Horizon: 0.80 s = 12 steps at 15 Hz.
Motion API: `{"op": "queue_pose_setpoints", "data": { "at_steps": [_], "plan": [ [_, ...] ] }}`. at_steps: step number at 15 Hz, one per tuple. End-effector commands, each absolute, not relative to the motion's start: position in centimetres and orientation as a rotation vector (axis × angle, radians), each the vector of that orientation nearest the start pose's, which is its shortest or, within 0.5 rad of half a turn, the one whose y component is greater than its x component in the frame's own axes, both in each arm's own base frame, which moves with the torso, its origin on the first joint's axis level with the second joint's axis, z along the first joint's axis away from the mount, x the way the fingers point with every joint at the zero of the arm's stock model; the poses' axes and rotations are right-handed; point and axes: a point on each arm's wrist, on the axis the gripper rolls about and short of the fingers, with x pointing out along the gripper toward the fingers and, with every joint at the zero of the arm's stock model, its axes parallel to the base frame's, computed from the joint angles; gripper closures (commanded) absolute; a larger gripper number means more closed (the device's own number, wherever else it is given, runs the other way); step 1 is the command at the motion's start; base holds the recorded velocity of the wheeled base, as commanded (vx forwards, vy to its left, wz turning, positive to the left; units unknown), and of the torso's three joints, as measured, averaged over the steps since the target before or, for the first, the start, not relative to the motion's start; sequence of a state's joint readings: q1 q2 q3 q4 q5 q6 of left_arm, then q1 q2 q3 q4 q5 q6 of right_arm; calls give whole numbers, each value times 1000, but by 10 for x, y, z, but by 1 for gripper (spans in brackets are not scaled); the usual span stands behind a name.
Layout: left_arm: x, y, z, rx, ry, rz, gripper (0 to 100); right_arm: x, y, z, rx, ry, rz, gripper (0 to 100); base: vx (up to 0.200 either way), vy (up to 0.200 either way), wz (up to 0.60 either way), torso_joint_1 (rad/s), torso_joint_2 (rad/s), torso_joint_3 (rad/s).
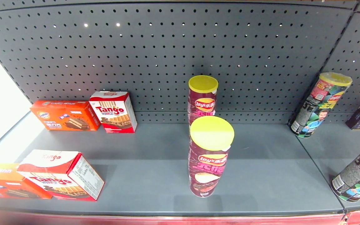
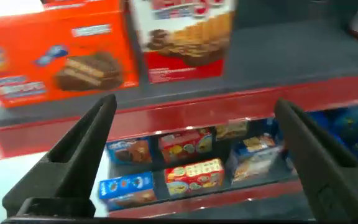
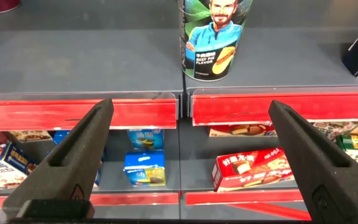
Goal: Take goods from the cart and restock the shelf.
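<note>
Left gripper (image 2: 194, 102) is wide open and holds nothing. It hangs just below the orange cardboard cake box (image 2: 55, 56) at the front edge of the grey metal shelf (image 1: 261, 175). Right gripper (image 3: 191, 104) is open and empty too, below the green-and-black round can (image 3: 215, 37). A tall dark red chip can with a yellow lid (image 1: 209, 156) stands mid-shelf near the front. A second dark red can (image 1: 202, 97) stands behind it. I think an arm coming up with new goods could bump the front can. It is tall and thin, so it might tip and roll off.

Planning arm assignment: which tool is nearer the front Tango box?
Left. The left tool sits just before and below the front Tango box; the right tool faces the dark can farther right.
</note>
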State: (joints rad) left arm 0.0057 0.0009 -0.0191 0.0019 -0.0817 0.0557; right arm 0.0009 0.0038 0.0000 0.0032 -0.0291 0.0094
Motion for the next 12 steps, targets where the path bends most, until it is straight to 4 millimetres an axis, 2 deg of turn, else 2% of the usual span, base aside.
{"op": "queue_pose_setpoints", "data": {
  "at_steps": [1,3,6,12],
  "plan": [
    [-23,1,75,54,5,57,0,-22,-1,75,9,8,-28,0,0,0,0,0,0,0],
    [-23,1,75,72,2,49,0,-22,-1,75,9,8,-28,0,0,0,0,0,0,0],
    [-23,-2,75,44,1,-74,0,-22,-1,75,9,8,-28,0,0,0,0,0,0,0],
    [-23,-2,75,43,1,-74,0,-22,-1,75,8,11,-25,0,0,0,0,0,0,0]
  ]
}}
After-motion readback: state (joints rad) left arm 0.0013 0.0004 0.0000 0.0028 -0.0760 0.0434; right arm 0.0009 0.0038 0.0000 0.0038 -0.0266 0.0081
